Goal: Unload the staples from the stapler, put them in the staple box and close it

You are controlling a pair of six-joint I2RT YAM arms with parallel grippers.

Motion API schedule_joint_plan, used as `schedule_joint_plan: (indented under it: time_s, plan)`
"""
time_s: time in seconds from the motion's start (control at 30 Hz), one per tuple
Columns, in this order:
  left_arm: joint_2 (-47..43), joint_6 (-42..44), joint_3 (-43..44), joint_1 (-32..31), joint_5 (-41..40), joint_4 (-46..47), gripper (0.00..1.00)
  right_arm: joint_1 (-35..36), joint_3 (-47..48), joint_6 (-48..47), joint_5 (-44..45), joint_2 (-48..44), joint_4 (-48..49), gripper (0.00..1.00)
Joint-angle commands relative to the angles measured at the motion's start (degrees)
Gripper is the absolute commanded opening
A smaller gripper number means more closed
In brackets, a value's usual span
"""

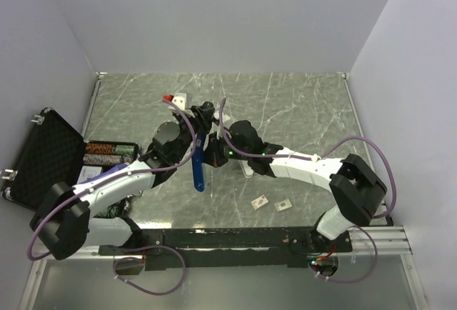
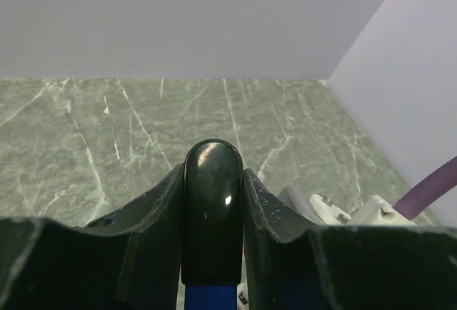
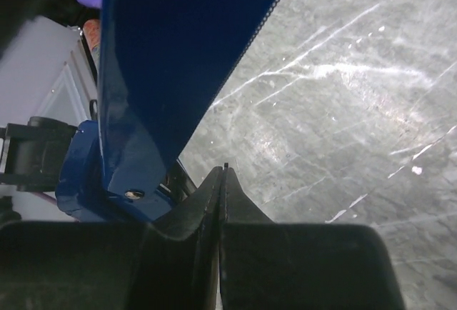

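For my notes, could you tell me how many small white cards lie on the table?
2: one card right of the stapler, near the front edge; the other just right of it. Arms may hide more.

Stapler (image 1: 198, 163): blue, black end (far side), raised above table (image 1: 300, 110), pointing toward near edge.

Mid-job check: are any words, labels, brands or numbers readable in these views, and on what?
No text can be read in any view.
Stapler: no lettering shows on its blue body or black end.
Card nearer the stapler and card beside it: red marks, too small to read.
White and red item at the far side: too small to read.
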Motion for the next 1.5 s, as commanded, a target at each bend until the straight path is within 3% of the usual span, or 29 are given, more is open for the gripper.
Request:
schedule_joint_plan:
  time_s: [0.0, 0.3, 0.7, 1.03, 1.23, 1.47]
  plan:
    - [1.5, -0.7, 4.7, -0.2, -0.7, 8.9, 0.01, 0.8, -1.5, 3.9, -6.1, 1.3, 5.3, 0.00]
    - [3.5, -1.5, 5.1, -0.3, -0.5, 8.9, 0.01, 0.3, -2.8, 5.3, -7.3, 1.8, 6.9, 0.00]
    - [-2.3, -1.5, 4.1, -0.3, 0.1, 4.9, 0.01, -0.9, -3.4, 3.0, -5.2, -1.5, 3.4, 0.00]
    - [-10.6, 0.1, 2.9, -0.3, -1.7, -1.7, 0.01, -2.0, 0.6, -3.2, 5.2, -7.0, -9.5, 0.00]
    - [-14.8, 2.5, 2.8, -0.3, -2.9, -5.7, 0.01, -2.0, 4.5, -6.4, 16.5, -11.5, -19.8, 0.00]
    - [-17.6, 6.5, 3.7, -0.4, -5.6, -8.4, 0.01, -1.9, 8.8, -5.6, 9.9, -16.1, -28.6, 0.00]
